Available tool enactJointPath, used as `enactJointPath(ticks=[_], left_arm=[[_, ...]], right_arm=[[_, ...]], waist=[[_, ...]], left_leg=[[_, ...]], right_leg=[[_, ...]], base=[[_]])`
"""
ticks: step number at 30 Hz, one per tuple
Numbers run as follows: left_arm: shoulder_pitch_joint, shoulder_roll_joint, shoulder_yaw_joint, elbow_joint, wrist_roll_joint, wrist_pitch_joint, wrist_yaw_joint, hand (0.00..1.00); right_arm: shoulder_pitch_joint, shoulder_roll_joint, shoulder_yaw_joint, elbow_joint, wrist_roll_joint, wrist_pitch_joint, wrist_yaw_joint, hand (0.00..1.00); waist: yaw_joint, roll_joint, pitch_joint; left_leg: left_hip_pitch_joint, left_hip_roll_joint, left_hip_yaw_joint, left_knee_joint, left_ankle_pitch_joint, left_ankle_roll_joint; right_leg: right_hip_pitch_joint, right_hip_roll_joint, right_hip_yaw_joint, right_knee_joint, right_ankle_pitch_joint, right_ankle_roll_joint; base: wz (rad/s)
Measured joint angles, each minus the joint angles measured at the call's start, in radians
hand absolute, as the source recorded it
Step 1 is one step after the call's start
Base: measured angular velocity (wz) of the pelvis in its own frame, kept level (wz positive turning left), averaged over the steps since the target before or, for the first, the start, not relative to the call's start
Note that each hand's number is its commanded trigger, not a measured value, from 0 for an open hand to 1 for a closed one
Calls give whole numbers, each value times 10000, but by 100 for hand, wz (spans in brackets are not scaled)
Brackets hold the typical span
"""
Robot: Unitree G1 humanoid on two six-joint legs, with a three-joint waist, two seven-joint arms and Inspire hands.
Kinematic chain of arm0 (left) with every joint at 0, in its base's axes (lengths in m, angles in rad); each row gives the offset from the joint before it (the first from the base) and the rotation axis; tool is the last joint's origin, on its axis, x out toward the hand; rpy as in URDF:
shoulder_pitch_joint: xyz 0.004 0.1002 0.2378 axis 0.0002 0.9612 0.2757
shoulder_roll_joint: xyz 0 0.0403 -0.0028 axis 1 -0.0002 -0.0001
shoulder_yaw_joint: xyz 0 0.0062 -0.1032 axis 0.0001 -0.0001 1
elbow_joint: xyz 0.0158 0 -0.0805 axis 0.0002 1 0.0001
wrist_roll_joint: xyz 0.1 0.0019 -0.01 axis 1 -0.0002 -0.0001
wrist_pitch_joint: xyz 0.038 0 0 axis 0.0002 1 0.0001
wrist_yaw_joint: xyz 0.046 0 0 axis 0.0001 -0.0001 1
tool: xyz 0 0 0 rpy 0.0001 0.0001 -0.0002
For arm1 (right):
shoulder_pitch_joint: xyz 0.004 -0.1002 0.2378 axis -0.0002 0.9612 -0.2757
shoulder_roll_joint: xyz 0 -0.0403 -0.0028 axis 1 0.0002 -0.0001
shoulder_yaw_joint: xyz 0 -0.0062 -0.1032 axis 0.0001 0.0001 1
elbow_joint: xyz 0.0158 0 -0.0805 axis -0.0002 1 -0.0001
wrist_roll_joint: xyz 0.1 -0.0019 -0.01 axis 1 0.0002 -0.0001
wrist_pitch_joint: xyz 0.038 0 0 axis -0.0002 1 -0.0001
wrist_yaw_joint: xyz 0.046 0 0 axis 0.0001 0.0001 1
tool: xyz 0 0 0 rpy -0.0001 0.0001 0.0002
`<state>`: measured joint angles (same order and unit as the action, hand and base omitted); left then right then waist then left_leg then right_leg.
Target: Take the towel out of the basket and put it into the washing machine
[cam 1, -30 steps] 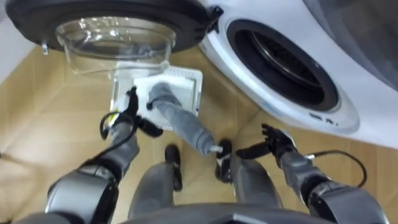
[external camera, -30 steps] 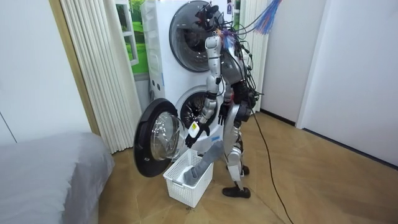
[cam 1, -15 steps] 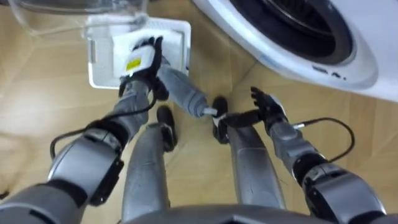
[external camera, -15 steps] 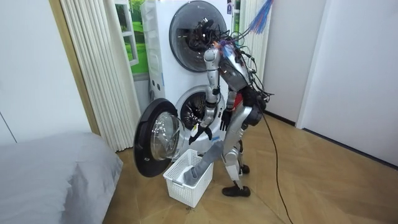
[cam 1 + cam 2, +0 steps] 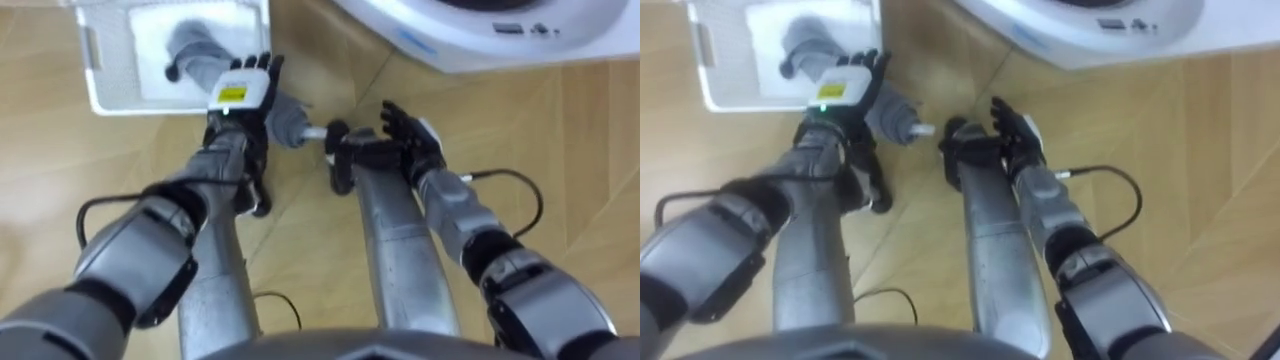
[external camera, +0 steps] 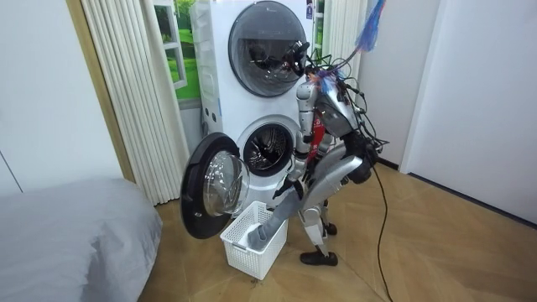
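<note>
Change noted: within the last second the robot has bent further forward in front of the machine. The shift of the eye views is the camera's own; the basket has not moved on the floor.

Far left, the white slatted plastic laundry basket stands on the wooden floor. Its sole visible content is the grey rolled towel, which lies across the basket and hangs out over the near rim.

The left hand is coming down from beside the basket to the overhanging part of the towel. Its fingers are straight and close together, back of the hand upward. Whether it is touching cannot be told, and no grasp is made.

The right hand hangs near the knee, fingers loosely spread, empty.

Right, the white front-loading washing machine: its round glass door stands open and the steel drum looks empty.

Assessment: the reach is still under way; closing on the towel remains, then the lift and transfer.
</note>
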<state>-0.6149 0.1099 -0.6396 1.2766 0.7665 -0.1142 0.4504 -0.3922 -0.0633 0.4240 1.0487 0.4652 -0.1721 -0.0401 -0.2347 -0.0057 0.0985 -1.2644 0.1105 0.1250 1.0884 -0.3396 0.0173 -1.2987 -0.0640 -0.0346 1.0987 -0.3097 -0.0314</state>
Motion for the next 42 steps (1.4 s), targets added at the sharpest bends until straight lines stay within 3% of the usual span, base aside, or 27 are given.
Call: enactJointPath(ticks=[7, 8, 9, 19, 32, 37, 42], left_arm=[[127, 70, -553, -9, 502, -112, -299, 0], [178, 122, -710, -11, 500, -111, -423, 97], [191, 143, -789, -11, 501, -133, -540, 100], [62, 149, -940, -2, 491, -143, -1320, 100], [21, 304, -1156, 71, 427, -175, -2463, 100], [186, 305, -1304, 2, 500, -194, -2471, 100], [318, 203, -1280, 56, 394, -462, -2196, 100]], right_arm=[[-112, 195, 53, -15, 57, -377, 219, 0], [-113, 230, 56, -10, 56, -430, 214, 0], [-113, 231, 57, -7, 57, -454, 212, 0], [-584, 428, 66, 755, 235, -574, 304, 0], [-626, 502, 150, 959, 552, -571, 528, 0], [-559, 522, 284, 1259, 545, -526, 554, 0], [-292, 474, 490, 1544, 544, -475, 366, 0]], waist=[[-349, -36, -12], [-400, -35, -12], [-403, -38, -14], [-527, -58, -25], [-556, -110, -53], [-520, -144, -64], [-327, -140, -66]], left_leg=[[-543, 115, -94, 483, -73, -77], [-592, 138, -152, 571, -112, -109], [-648, 155, -206, 600, -123, -129], [-740, 140, -237, 534, -163, -168], [-591, 158, -203, 367, -209, -211], [-3, 156, -190, 8, -193, -240], [947, 164, -183, -534, -195, -244]], right_leg=[[-508, 54, -94, 462, -78, -147], [-528, 60, -154, 525, -107, -197], [-551, 44, -240, 529, -120, -240], [-639, -24, -353, 493, -117, -426], [-577, 110, -236, 363, -144, -466], [11, 130, -251, 11, -144, -467], [1018, 147, -341, -617, -92, -444]], base=[[0], [0], [0], [1], [-1], [0], [-4]])
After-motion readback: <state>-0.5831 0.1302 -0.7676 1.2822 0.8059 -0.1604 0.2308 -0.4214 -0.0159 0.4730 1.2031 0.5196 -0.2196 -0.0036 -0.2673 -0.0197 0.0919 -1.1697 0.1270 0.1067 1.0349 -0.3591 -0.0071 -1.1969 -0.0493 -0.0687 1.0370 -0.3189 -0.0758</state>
